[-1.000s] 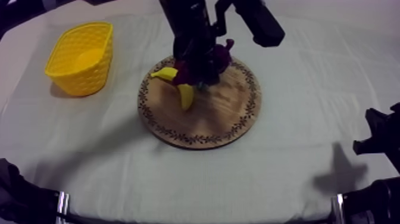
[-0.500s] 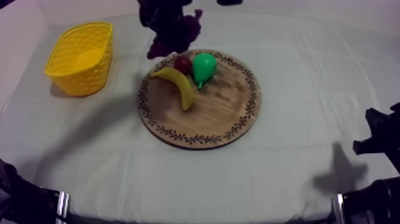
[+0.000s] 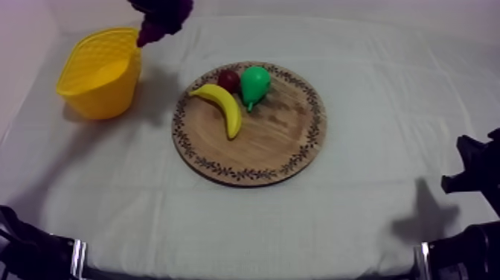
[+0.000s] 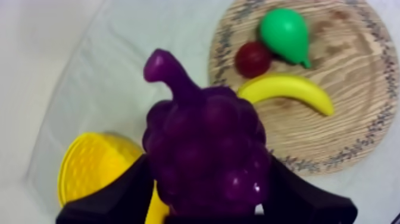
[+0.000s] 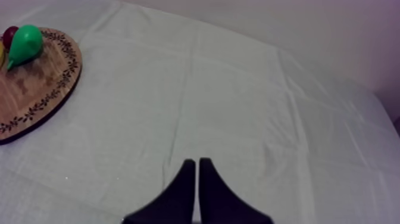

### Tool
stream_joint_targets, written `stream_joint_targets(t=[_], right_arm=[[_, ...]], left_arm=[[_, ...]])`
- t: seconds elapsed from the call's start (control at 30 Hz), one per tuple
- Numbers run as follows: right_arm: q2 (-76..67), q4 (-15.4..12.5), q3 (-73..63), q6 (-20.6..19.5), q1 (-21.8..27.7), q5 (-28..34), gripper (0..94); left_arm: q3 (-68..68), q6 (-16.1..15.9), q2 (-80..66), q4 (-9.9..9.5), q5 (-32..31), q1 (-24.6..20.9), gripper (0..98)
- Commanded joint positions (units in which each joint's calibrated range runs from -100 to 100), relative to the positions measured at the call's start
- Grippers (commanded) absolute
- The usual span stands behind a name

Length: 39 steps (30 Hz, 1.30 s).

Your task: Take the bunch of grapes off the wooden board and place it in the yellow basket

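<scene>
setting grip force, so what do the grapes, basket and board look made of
bunch of grapes: likely moulded plastic or rubber, in one purple piece with a slight sheen; a small highlight shows on a rounded lobe.
yellow basket: probably plastic; even bright yellow, with a moulded lattice wall.
wooden board: wood with a matt look; grain shows, and the rim carries a dark pattern.

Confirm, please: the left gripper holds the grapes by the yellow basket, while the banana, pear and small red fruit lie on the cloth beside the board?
One slip: the top view shows the banana, pear and small red fruit lying on the wooden board, not the cloth. The left gripper does hold the grapes by the yellow basket.
</scene>
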Motion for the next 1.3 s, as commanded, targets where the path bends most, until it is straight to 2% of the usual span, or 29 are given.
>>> stream_joint_targets(t=[0.0, 0.8, 1.27], right_arm=[[0.0, -0.02, -0.04, 0.01, 0.01, 0.0, 0.3], [0.0, -0.02, -0.04, 0.01, 0.01, 0.0, 0.3], [0.0, -0.02, -0.04, 0.01, 0.01, 0.0, 0.3]], left_arm=[[0.15, -0.15, -0.16, -0.06, 0.0, -1.87, 45.2], [1.78, -1.88, -0.95, -0.38, 0.0, -16.19, 44.4], [1.87, -1.73, 0.56, 0.64, 0.0, -19.7, 44.7]])
